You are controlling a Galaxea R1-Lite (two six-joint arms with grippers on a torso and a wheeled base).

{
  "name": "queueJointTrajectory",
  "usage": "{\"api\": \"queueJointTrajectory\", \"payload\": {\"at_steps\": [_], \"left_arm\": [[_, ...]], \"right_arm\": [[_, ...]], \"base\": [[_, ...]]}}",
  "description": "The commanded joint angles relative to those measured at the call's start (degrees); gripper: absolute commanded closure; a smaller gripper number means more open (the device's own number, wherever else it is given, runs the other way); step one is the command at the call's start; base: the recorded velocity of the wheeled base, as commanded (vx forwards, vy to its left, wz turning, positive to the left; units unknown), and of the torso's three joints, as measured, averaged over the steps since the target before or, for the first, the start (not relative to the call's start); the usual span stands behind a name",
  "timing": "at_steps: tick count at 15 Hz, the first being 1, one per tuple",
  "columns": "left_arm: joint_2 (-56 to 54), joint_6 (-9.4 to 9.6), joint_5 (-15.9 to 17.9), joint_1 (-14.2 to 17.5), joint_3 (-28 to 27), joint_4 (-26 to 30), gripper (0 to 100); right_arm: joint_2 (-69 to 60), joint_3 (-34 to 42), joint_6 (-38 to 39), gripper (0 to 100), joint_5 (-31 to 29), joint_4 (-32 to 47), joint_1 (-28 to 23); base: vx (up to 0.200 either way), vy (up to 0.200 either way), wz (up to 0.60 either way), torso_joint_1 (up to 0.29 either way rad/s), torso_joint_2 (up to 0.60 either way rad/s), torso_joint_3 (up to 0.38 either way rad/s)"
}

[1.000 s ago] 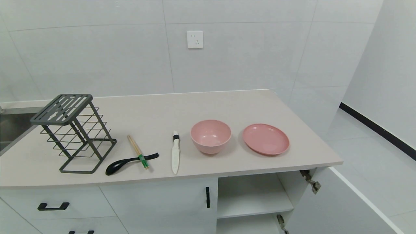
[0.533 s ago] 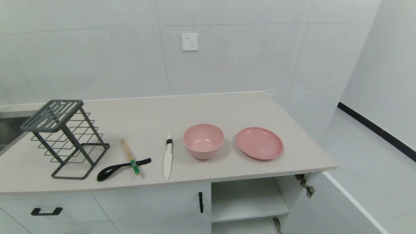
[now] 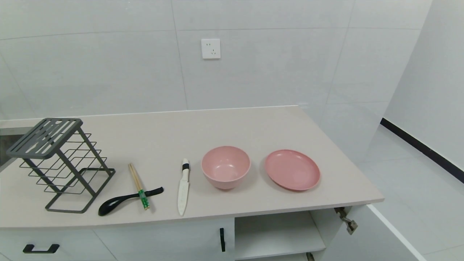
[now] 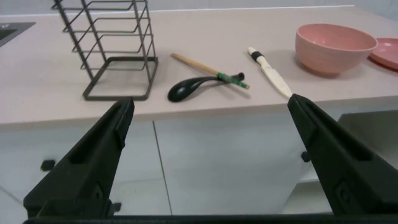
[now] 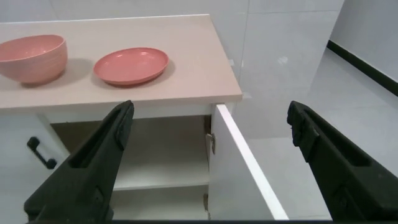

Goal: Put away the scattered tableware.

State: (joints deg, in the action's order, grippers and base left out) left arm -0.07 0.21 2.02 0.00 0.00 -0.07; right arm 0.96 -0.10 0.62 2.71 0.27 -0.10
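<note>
Found left gripper (image 4: pixel 209 102) and right gripper (image 5: pixel 209 107) low before the cupboards (image 4: pixel 217 162), fingers spread wide, clamped on nothing. Spotted knife (image 3: pixel 183 186) flat on surface (image 3: pixel 253 127), between chopsticks (image 3: pixel 137 183) and bowl (image 3: pixel 225 166), up and ahead of left gripper. Judged left one nearer. Read long axis as front-to-back, tip probably toward front edge, handle toward wall (image 3: pixel 290 65).

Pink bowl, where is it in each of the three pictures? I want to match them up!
Head view: the pink bowl sits on the counter between the knife and the pink plate.
Left wrist view: it stands just past the knife, the pink plate's edge beyond it.
Right wrist view: it stands on the counter beside the pink plate.
Shared landmark: the pink plate, next to the bowl.
</note>
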Motion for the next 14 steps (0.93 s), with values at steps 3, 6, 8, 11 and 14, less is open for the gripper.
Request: {"api": "queueJointTrajectory", "payload": {"at_steps": [3,6,8,11,14], "left_arm": [[0.1,0.06,0.0,0.0,0.0,0.1,0],[0.1,0.14,0.0,0.0,0.0,0.0,0],[0.1,0.06,0.0,0.0,0.0,0.0,0],[0.1,0.06,0.0,0.0,0.0,0.0,0],[0.1,0.06,0.0,0.0,0.0,0.0,0]], "right_arm": [[0.1,0.0,-0.1,0,0.0,0.0,0.0],[0.1,0.0,-0.1,0,0.0,0.0,0.0],[0.1,0.0,-0.1,0,0.0,0.0,0.0],[0.1,0.0,-0.1,0,0.0,0.0,0.0],[0.1,0.0,-0.1,0,0.0,0.0,0.0]], "base": [[0.000,0.000,0.00,0.000,0.00,0.000],[0.000,0.000,0.00,0.000,0.00,0.000],[0.000,0.200,0.00,0.005,0.00,-0.002],[0.000,0.000,0.00,0.000,0.00,0.000],[0.000,0.000,0.00,0.017,-0.03,-0.015]]}}
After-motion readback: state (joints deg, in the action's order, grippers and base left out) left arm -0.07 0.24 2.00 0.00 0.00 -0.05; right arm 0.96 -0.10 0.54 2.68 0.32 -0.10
